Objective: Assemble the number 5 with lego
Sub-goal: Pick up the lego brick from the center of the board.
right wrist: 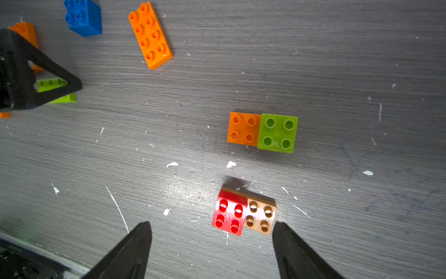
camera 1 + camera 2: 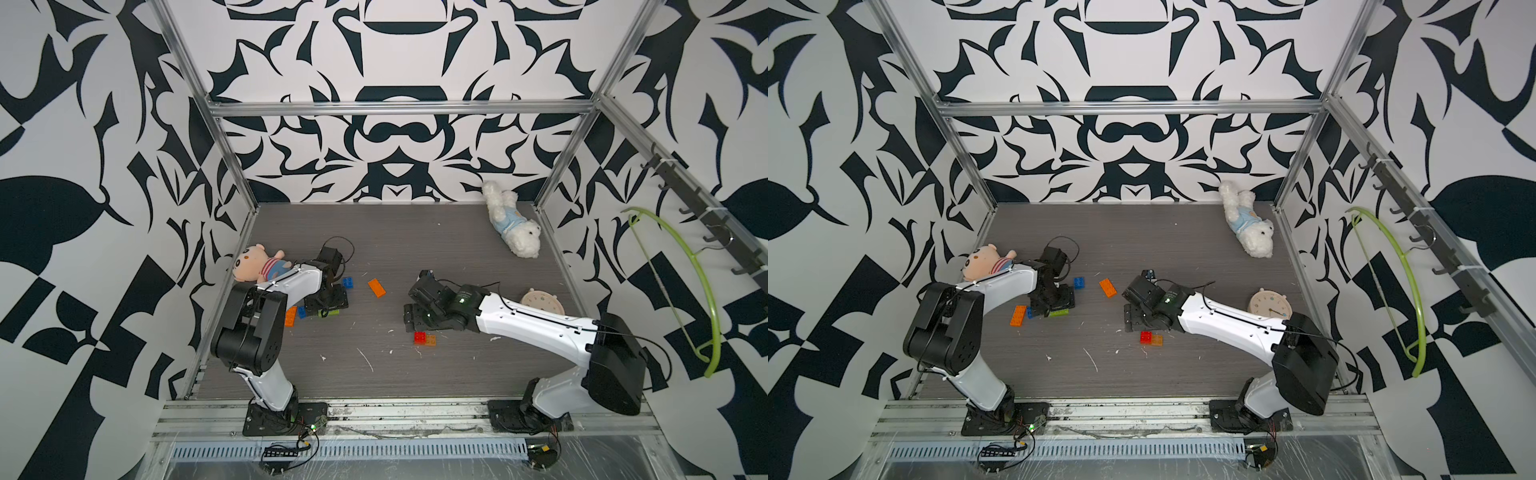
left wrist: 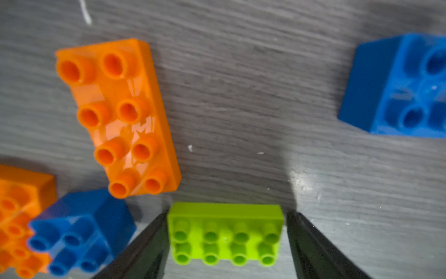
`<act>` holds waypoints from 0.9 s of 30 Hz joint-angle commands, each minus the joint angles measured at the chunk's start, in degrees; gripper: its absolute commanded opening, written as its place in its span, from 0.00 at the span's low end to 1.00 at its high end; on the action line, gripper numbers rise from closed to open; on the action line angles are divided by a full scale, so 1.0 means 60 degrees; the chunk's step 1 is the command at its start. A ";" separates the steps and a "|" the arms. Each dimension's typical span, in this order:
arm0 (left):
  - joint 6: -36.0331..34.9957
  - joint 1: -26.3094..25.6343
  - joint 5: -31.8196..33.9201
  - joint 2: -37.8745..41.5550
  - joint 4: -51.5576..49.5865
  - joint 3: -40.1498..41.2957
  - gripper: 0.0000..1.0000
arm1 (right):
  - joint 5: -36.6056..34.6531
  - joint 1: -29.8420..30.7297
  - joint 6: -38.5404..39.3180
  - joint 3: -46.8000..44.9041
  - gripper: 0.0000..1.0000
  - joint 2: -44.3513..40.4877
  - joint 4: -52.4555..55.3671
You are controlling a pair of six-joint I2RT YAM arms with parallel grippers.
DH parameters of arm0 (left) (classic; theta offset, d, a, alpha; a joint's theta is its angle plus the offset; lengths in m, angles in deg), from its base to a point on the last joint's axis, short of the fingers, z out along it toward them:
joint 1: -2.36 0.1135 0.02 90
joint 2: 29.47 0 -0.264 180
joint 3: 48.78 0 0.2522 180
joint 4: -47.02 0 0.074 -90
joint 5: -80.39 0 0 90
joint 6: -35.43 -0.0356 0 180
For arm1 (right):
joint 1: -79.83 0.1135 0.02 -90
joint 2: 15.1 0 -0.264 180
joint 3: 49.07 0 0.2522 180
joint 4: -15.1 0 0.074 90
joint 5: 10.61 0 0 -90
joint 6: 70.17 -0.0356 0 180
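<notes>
Two pairs laid, orange-green [image 1: 261, 132] & red-tan [image 1: 243, 212]; no 5 yet. L end effector [image 3: 226, 215] straddles lime brick [image 3: 225, 235], grip unclear; R end effector [image 1: 211, 223] open.

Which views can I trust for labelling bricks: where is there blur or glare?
Left wrist view: soft throughout, blue brick at the edge blurriest, sheen on the long orange brick. Right wrist view: sharp, glare whitening the red brick and table beside it. Both top views: sharp, evenly lit.

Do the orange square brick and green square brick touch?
Touching: right wrist view shows orange square brick and green square brick side against side, no gap.
</notes>
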State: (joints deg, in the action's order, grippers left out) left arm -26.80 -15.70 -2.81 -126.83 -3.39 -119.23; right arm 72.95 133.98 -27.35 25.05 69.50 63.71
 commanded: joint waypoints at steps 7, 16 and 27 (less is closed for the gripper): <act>0.0097 -0.0261 -0.0888 0.0334 -0.0165 0.0075 0.65 | -0.0597 0.0046 -0.0141 0.0523 0.83 -0.0173 0.0567; 0.2904 -0.3066 -0.0372 0.1467 -0.0252 -0.0214 0.65 | -0.2311 -0.0537 -0.1182 0.0077 0.83 -0.1276 0.1603; 0.5018 -0.5471 0.0321 -0.0068 -0.0037 -0.0829 0.66 | -0.2032 -0.1188 -0.1123 -0.0443 0.82 -0.1934 0.1666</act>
State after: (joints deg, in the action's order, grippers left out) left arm -1.32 -46.98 -2.57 -124.80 -3.41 -122.40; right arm 61.76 126.70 -33.47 22.56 58.39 72.61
